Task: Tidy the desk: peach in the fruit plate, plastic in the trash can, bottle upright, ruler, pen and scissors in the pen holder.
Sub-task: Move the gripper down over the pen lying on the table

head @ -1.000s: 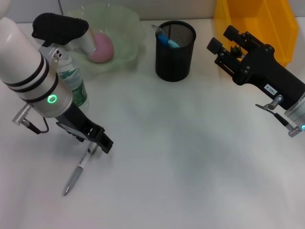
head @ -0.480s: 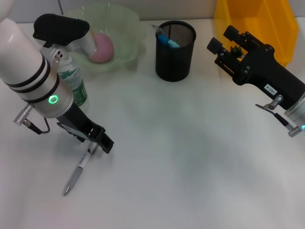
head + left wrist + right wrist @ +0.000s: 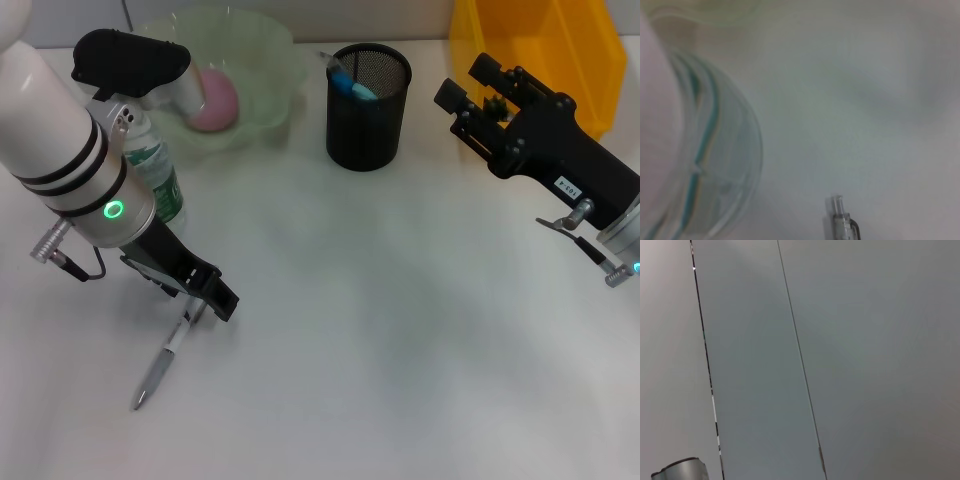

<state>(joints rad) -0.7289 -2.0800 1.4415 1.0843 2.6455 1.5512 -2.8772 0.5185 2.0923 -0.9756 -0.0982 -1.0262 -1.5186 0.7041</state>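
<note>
Left claw [image 3: 205, 300]: you will find it low over the surface [image 3: 400, 330], at the upper end of the pen. Whether its fingers are apart or together on the pen cannot be told from the head view, and the left wrist view does not show them.
Pen [image 3: 162, 357]: lies flat on the surface, slanted, with its tip toward the near edge and its clip end at the left claw. In the left wrist view you see only its clear clip end [image 3: 842, 222], beside the bottle base.
Bottle [image 3: 155, 180]: stands upright just behind the left arm, partly hidden by it. Its green-banded wall [image 3: 715, 170] fills one side of the left wrist view.
Peach [image 3: 212, 100]: rests inside the fruit plate [image 3: 270, 60], a pale green bowl at the far left of the surface.
Pen holder [image 3: 368, 105]: black mesh cup, upright, at the far centre. You can see a blue item [image 3: 352, 84] sticking out of it; what it is cannot be told.
Trash can [image 3: 530, 45]: yellow bin at the far right corner.
Right claw [image 3: 462, 88]: held off to the right, above the surface and in front of the trash can, fingers apart and holding nothing. The right wrist view shows only grey panels with seams and a round metal object in the lower left corner.
</note>
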